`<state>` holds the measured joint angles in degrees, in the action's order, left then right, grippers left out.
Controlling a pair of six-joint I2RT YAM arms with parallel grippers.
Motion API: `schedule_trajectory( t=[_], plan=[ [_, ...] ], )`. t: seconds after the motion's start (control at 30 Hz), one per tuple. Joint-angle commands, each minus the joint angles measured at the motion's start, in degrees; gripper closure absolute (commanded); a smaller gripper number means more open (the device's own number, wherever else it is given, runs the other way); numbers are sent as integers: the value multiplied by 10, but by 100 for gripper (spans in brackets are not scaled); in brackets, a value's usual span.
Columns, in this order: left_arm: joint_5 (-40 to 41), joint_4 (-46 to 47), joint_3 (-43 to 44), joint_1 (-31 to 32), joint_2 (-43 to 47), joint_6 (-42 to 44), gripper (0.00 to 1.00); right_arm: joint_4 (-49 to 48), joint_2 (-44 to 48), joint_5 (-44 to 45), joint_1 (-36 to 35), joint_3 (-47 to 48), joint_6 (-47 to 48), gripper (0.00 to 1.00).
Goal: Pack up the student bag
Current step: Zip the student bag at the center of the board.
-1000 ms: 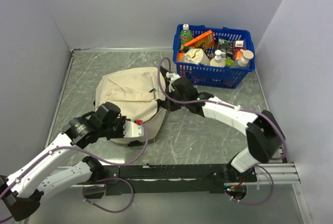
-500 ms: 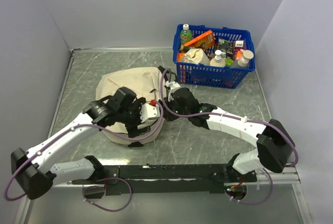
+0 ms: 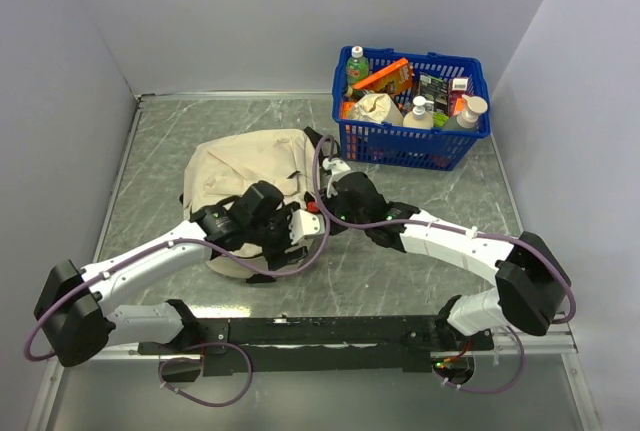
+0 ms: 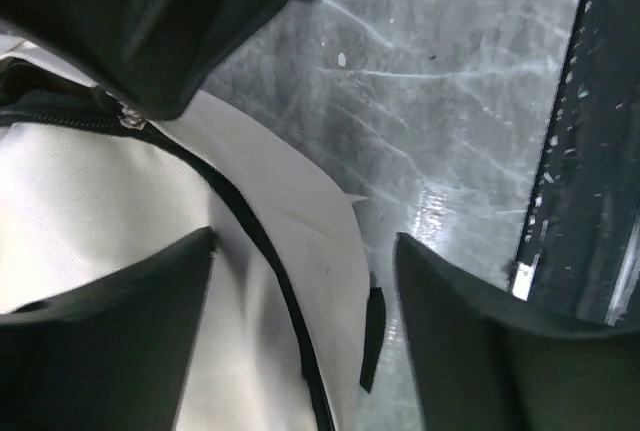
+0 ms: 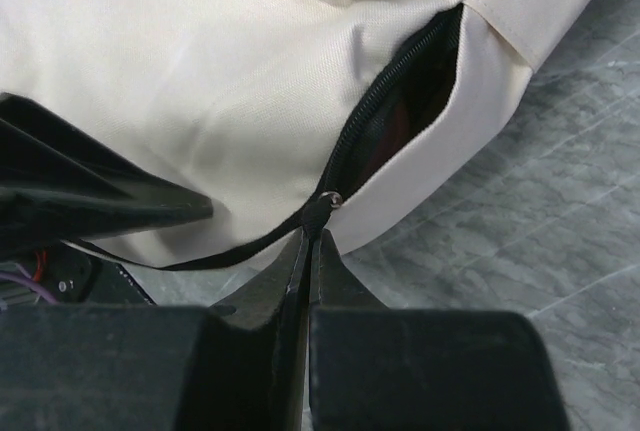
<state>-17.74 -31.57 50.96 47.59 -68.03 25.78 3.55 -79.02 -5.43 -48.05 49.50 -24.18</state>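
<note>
1. Spreading grey and marbled between plain pale walls, the worktop (image 3: 420,241) carries a blue basket (image 3: 410,151) at its far right.
2. The student bag (image 3: 245,166) lies left of centre, its zip partly open.
3. Reaching low over the bag's near edge, the left end effector (image 4: 300,311) stands spread wide, holding nothing.
4. The right end effector (image 5: 310,231), stretched in from the right, is pinched tight on the zipper pull (image 5: 322,206).

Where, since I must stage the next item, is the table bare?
Bare: the grey marble table behind the beige fabric backpack, and the patch between the blue plastic basket and the right arm. Crowded: the backpack's right edge, where the left gripper meets the right gripper pinching the zipper pull.
</note>
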Motion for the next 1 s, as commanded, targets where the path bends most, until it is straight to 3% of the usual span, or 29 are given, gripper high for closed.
schedule_trajectory(
  t=[0.0, 0.03, 0.2, 0.23, 0.33, 0.5, 0.67, 0.97],
  plan=[
    [6, 63, -17, 7, -5, -6, 30, -25, 37, -2, 8, -8, -7, 100],
    [9, 67, -20, 7, -6, -6, 41, -24, 40, -2, 9, -9, -7, 100],
    [28, 93, -31, 9, -9, -1, 71, -26, 41, -8, 9, -10, -11, 100],
    [33, 96, -34, 11, -9, -2, 83, -26, 41, -10, 9, -10, -12, 100],
    [51, 104, -39, 14, -5, 1, 99, -23, 37, -8, 11, -11, -11, 100],
    [43, 83, -47, 13, 14, 32, 99, -14, 18, -8, 52, 2, 0, 100],
    [-26, -13, -43, 14, 29, 109, 99, -11, -43, -15, 104, 53, 32, 100],
    [-45, -53, -54, 16, 53, 150, 99, 13, -139, -5, 127, 164, 70, 100]
  ],
)
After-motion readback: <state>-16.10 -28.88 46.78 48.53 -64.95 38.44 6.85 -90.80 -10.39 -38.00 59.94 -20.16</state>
